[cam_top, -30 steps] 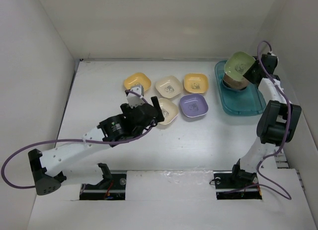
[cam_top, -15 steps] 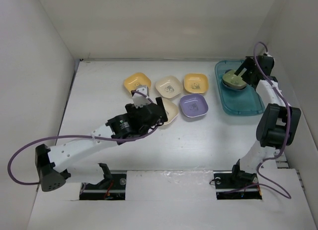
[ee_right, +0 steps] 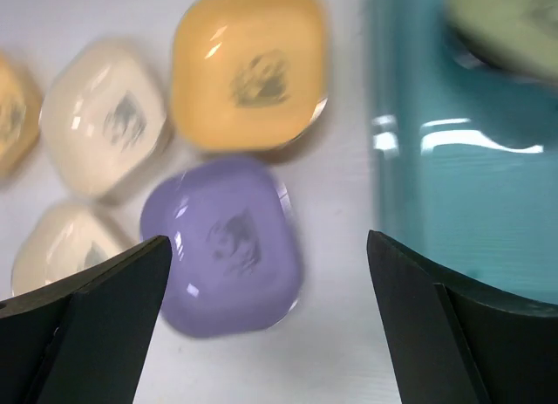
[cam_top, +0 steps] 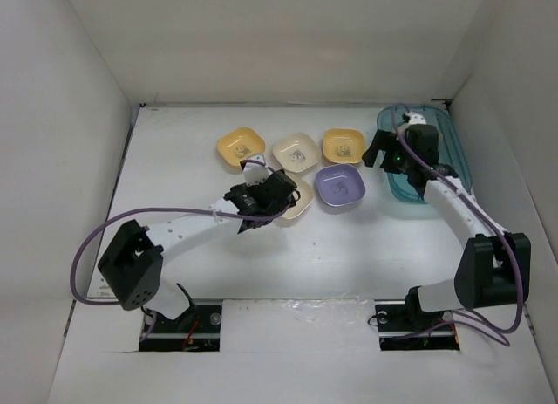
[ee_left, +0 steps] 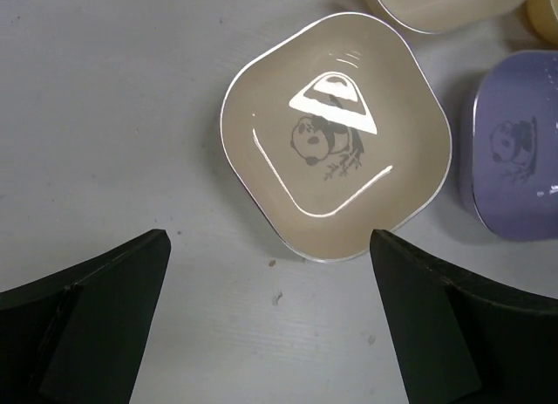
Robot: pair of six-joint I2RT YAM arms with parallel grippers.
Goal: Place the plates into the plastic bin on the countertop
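Left gripper (ee_left: pixel 267 238), jaws spread and empty, hovers over the countertop (cam_top: pixel 174 160) with the cream plate (ee_left: pixel 336 133) just ahead between its fingers (ee_left: pixel 96 317); the plastic bin (cam_top: pixel 408 188) lies well right (near the right gripper (cam_top: pixel 382 149), also open-jawed).

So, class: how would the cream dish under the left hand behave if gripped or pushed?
The dish looks rigid: its rim holds a crisp, even line. Its glossy surface, showing glare, may slip in a grip. Low and flat on the counter, it would probably slide, not tip.
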